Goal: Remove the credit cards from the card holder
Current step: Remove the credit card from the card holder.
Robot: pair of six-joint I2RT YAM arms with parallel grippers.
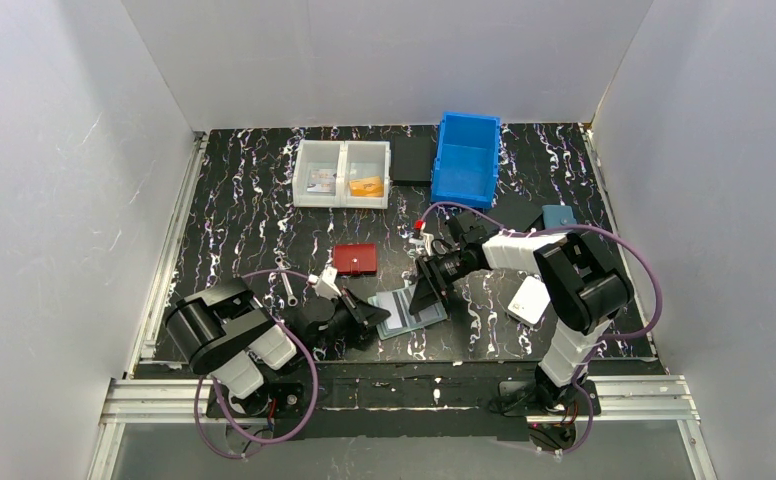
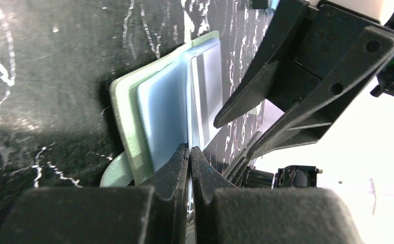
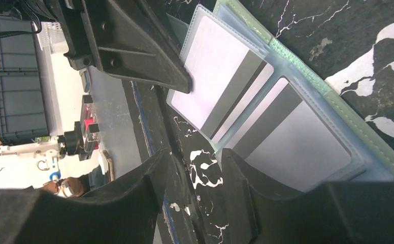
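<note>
Where the black, white-veined tabletop reaches the lower middle of the overhead view, one sage-green folding leather-like card holder lies opened flat, with both claws meeting over it. The left gripper comes in from the holder's left side. In its own wrist view, the left gripper has its two fingers pressed together, pinching the edge of a clear pocket leaf of the card holder that stands edge-on in the centre of the frame. The right gripper sits just above the holder. In the right wrist view its two fingers stand spread at the bottom of the frame, with bare tabletop showing in the gap of the right gripper and nothing between them. One fingertip is just beside the pocket's edge. That view shows two pale striped cards inside clear pockets, one in the upper middle and one at lower right, each with a grey stripe; whether a third lies beneath them I cannot tell. Two more cards lie in the one white two-compartment plastic tray at upper centre of the overhead view: one orange card in the right compartment, one pale printed card in the left. Also on the table are one blue plastic bin, one black square pad, one red wallet and one white hard case.
</note>
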